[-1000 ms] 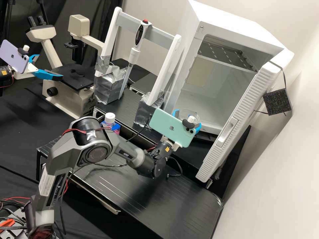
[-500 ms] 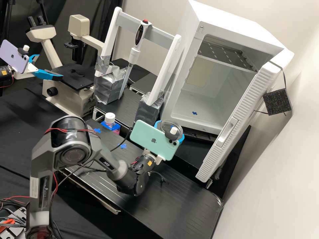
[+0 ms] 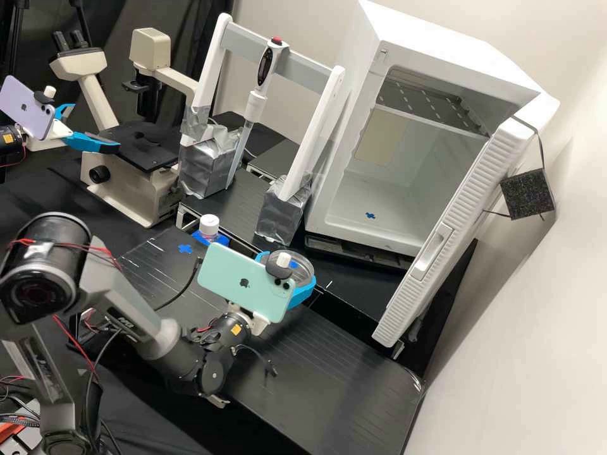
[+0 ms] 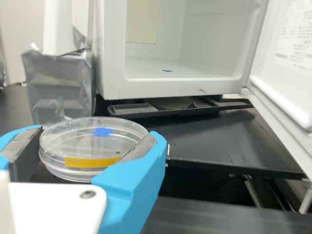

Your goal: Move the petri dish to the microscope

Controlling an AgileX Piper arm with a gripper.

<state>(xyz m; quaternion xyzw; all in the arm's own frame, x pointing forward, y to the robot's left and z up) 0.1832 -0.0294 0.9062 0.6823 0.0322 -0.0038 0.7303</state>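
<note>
Petri dish is out in front of the incubator, held up nearly level b/w the two blue fingers of the gripper, which are closed in on its rim. Big change vs the earlier frames: arm has drawn back from the incubator's mouth, dish w/ it, so the take-out looks done & carry leg is prob. just starting. Still to do: swing away from the incubator to the microscope, well apart from it beyond the rack w/ its pipette, then lower onto the stage. Dish needs keeping flat; a tilt could shift its lid. Surface: black bench in front of incubator, w/ blue tape cross & capped bottle off toward the microscope side. Room: pale wall beside incubator's open door.
</note>
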